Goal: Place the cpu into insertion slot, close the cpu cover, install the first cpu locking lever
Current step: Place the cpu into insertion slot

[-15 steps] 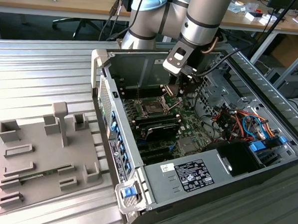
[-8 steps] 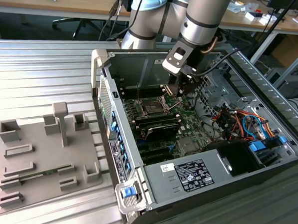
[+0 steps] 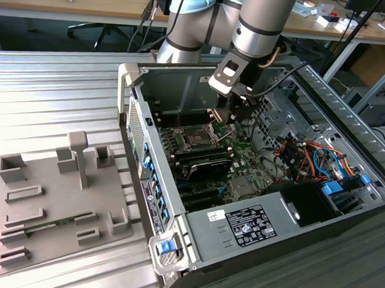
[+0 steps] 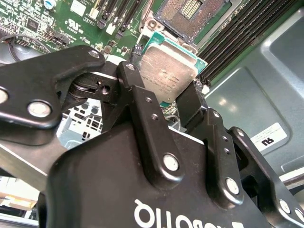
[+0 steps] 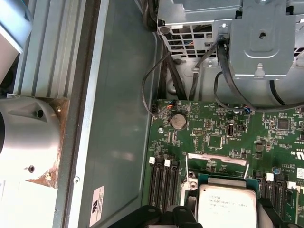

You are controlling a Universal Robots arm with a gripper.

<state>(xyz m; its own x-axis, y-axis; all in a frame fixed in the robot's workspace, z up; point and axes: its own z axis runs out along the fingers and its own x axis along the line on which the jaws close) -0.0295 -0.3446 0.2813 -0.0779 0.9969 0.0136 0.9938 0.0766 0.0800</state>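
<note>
1. Between the black gripper's point(image 4: 161, 90) clenched fingers point(image 4: 140, 97) sits the small square silvery cpu point(image 4: 168, 66), faintly printed.
2. Near it lies the dark, metal-rimmed square insertion slot point(image 4: 192, 12), uncovered, on the green motherboard point(image 4: 71, 19).
3. A white printed label point(image 4: 268, 137) marks the grey case panel point(image 4: 247, 95).

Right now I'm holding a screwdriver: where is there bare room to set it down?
The ribbed table is bare beyond the grey tray, left of the computer case in the exterior view. Inside the case it is crowded: the hand grips the chip near the socket, cables beside it.
</note>
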